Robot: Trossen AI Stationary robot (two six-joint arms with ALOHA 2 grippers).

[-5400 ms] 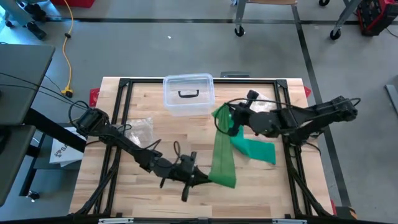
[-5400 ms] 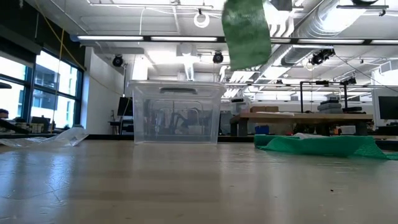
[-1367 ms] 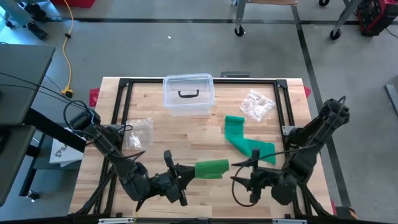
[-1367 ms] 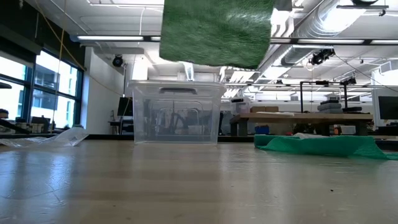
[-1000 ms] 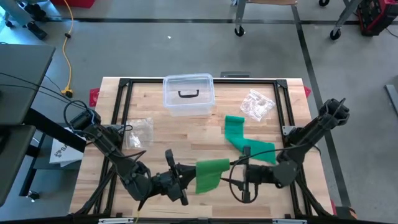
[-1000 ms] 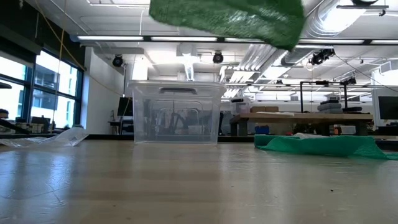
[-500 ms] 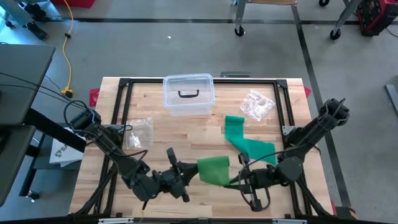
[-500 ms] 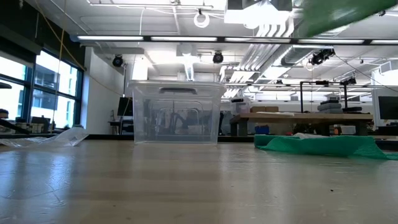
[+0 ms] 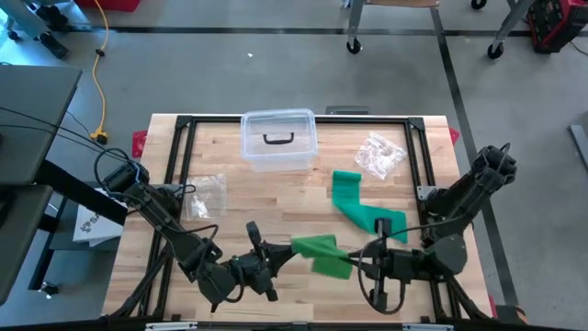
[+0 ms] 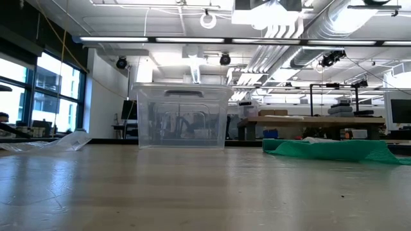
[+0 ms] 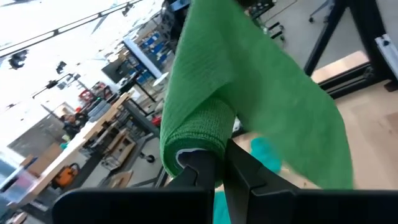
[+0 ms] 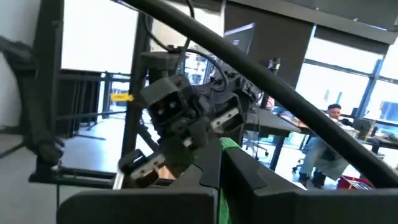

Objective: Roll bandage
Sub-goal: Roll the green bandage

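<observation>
Green bandage (image 9: 321,252), partly rolled, was held above the table's (image 9: 276,198) near edge between the left gripper (image 9: 276,259), clenched on its rolled end, and the right gripper (image 9: 354,265), pinched on its other edge.

- Your green bandage (image 9: 319,250) hangs above the near middle of the table, its left end wound into a tight roll (image 11: 198,132).
- From that roll a broad band spreads out, loose and slanted.
- A separate teal strip lies crumpled on the wood, right of centre.
</observation>
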